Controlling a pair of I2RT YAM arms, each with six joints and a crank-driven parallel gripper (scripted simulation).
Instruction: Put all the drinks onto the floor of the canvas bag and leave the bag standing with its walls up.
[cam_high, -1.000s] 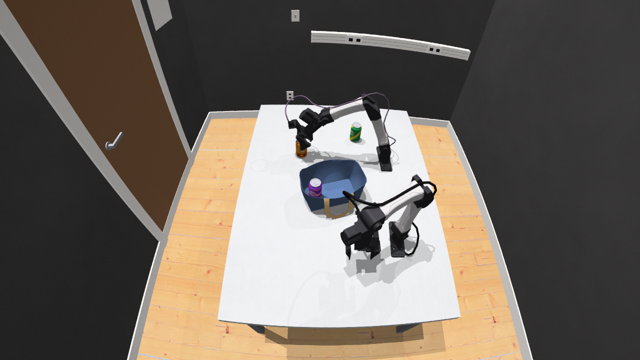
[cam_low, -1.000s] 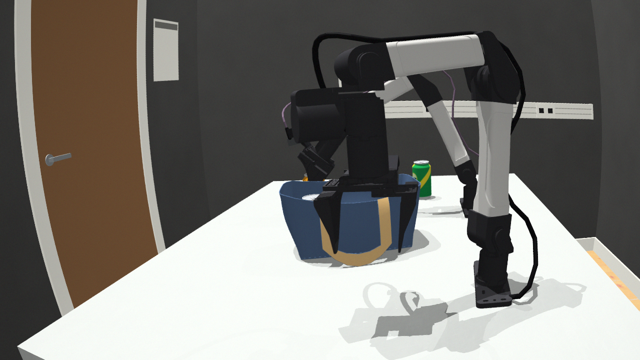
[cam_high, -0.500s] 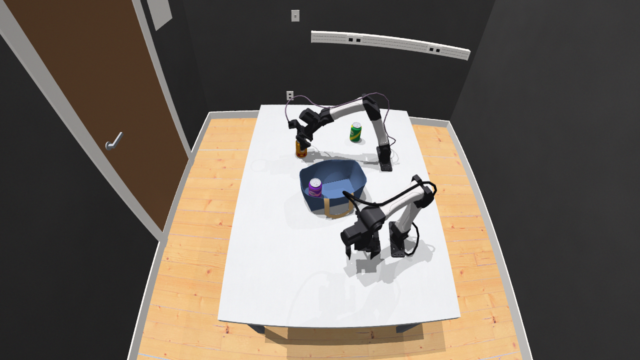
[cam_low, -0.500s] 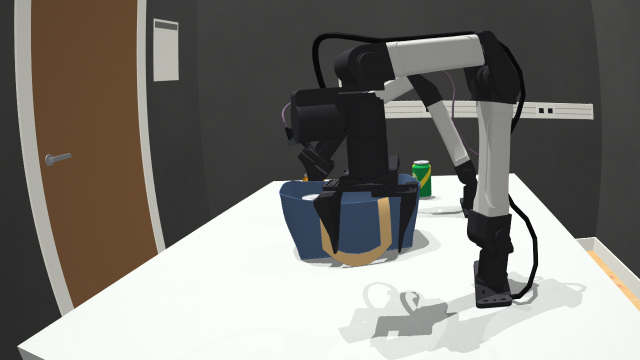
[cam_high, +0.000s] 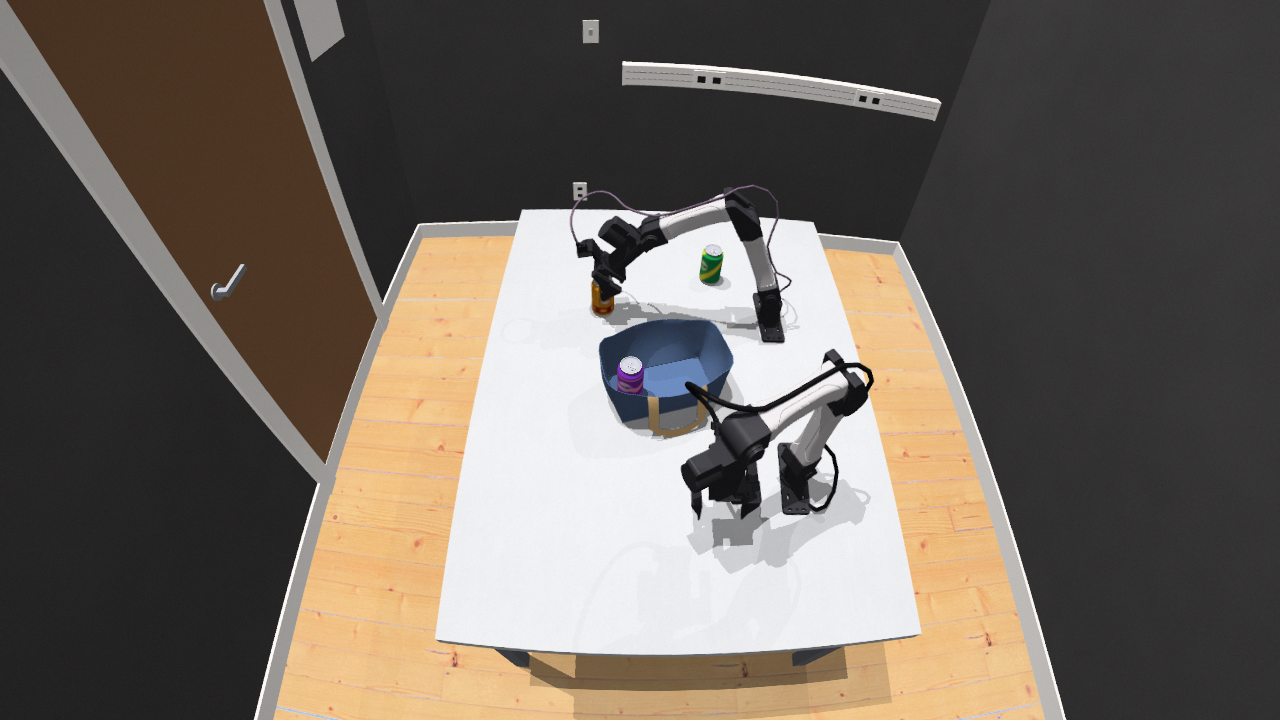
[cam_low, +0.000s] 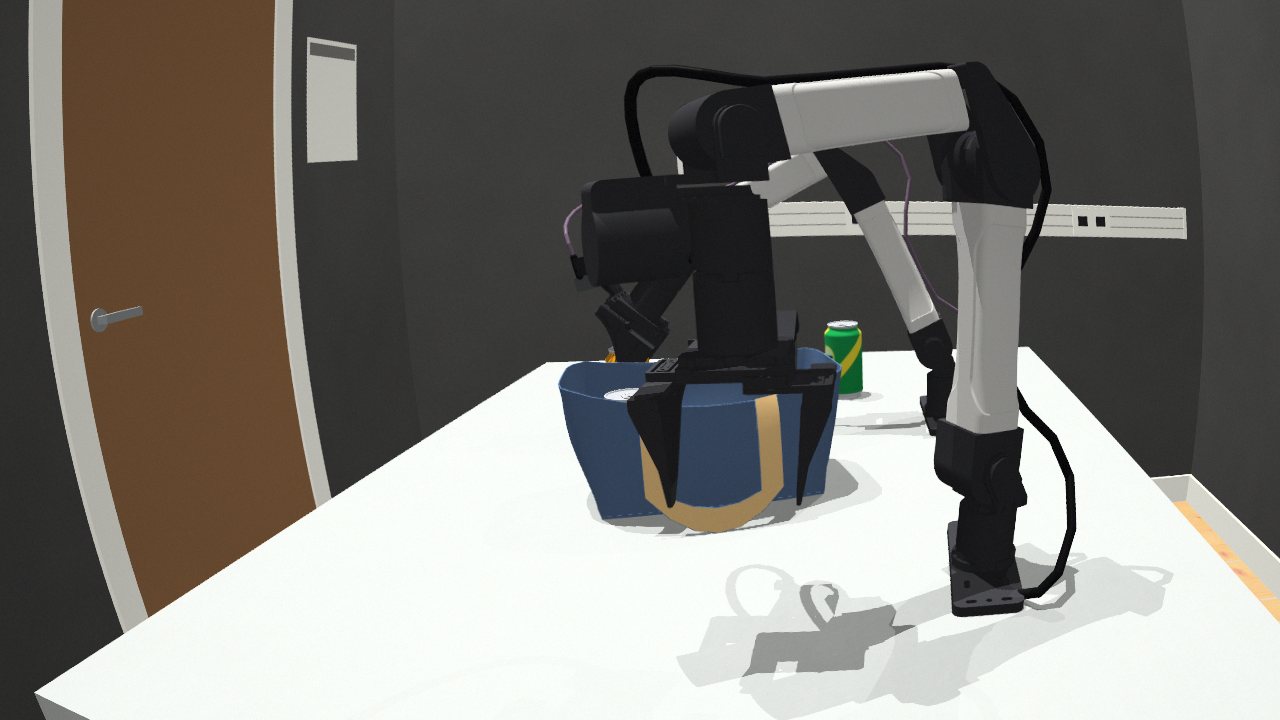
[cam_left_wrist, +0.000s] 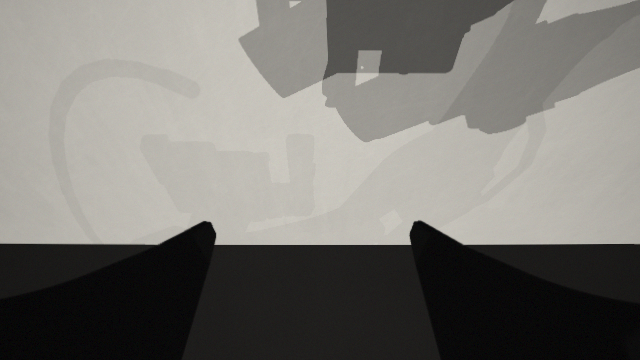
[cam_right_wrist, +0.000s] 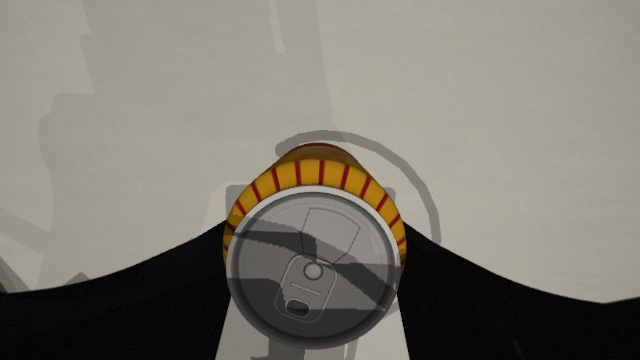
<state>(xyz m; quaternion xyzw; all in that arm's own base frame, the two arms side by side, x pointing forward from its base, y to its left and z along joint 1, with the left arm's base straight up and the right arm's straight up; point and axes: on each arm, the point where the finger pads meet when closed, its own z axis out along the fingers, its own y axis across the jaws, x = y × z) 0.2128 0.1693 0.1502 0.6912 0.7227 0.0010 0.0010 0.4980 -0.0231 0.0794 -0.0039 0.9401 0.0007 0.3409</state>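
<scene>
The blue canvas bag (cam_high: 631, 411) (cam_low: 716, 447) stands with walls up; its tan strap hangs outside. A purple can (cam_high: 630, 380) (cam_low: 619, 394) stands inside at one end. An orange can (cam_high: 601, 305) (cam_right_wrist: 312, 300) stands on the table beyond the bag in the top view. My right gripper (cam_high: 605, 291) (cam_right_wrist: 316, 220) is shut on it, a finger against each side. A green can (cam_high: 710, 265) (cam_low: 843, 360) stands upright behind the bag. My left gripper (cam_high: 722, 514) (cam_low: 735, 502) (cam_left_wrist: 312, 226) is open and empty above the table, on the strap side of the bag.
The white table (cam_high: 537, 537) (cam_low: 402, 582) carries both arm bases along its right side in the top view. The right arm arches over beside the green can. The left arm's cable loop (cam_high: 693, 387) comes close to the bag's rim in that view.
</scene>
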